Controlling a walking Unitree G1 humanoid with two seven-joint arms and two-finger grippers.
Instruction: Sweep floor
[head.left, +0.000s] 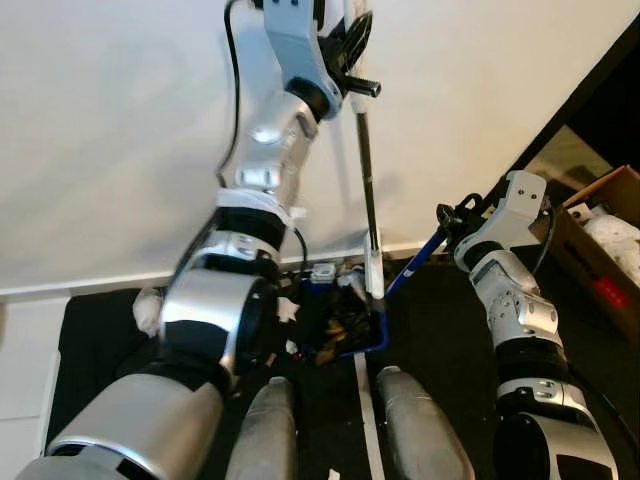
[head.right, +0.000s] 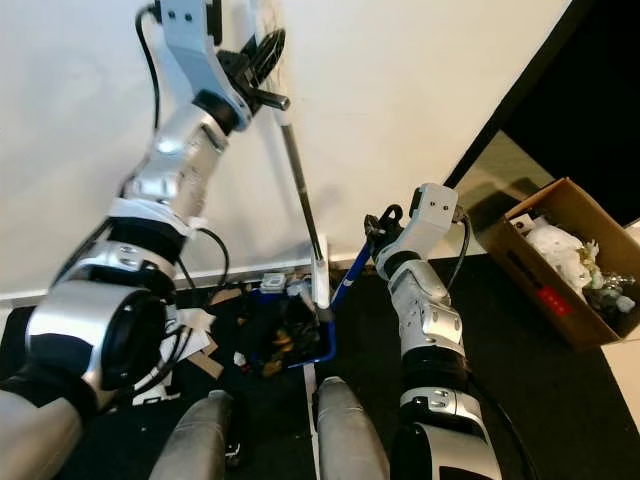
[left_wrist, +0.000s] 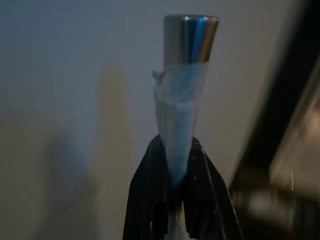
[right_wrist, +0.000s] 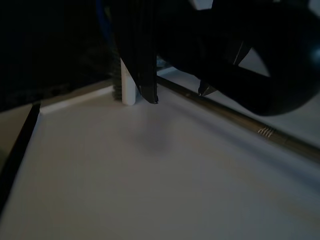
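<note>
Left end effector (left_wrist: 172, 200), raised high, grips broom handle (head.left: 366, 175); right end effector (head.right: 378, 228) grips dustpan handle (head.right: 350, 277).

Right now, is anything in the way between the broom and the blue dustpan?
Nothing visible. The broom in the left hand already reaches down into the blue dustpan, among the rubbish. The right hand holds the dustpan's handle.

No readable text, label, brand or number appears on anything here.

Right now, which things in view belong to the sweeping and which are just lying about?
For the job:
broom, held by left gripper
blue dustpan holding litter, handle at right gripper
paper scraps

Lying about:
cardboard box
white wall
</note>
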